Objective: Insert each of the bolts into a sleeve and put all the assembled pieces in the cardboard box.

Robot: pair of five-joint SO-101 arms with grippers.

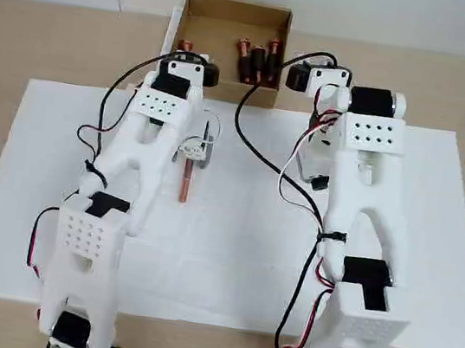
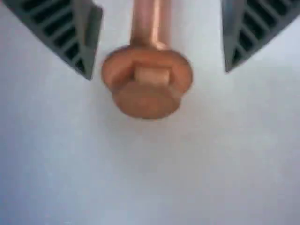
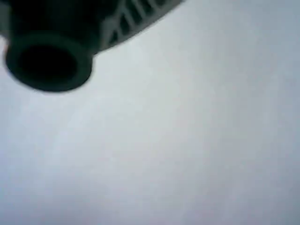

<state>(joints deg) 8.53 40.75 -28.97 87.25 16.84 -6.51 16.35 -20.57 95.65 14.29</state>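
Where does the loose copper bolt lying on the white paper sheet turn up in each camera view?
High view: the copper bolt lies on the white paper sheet, left of centre, right by the left gripper.
Left wrist view: the bolt's flanged head faces the camera, centred between the open dark fingers.
Right wrist view: not in it.
Shared landmark: the white paper sheet, the backdrop in all three.

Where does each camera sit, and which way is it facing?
High view: fixed above, looking down on the white sheet, cardboard box, left arm and right arm.
Left wrist view: on the left arm, facing down at the copper bolt between its open jaws.
Right wrist view: on the right arm, facing the sheet past the black sleeve in its jaws.
Shared: high and left wrist views both show the bolt.
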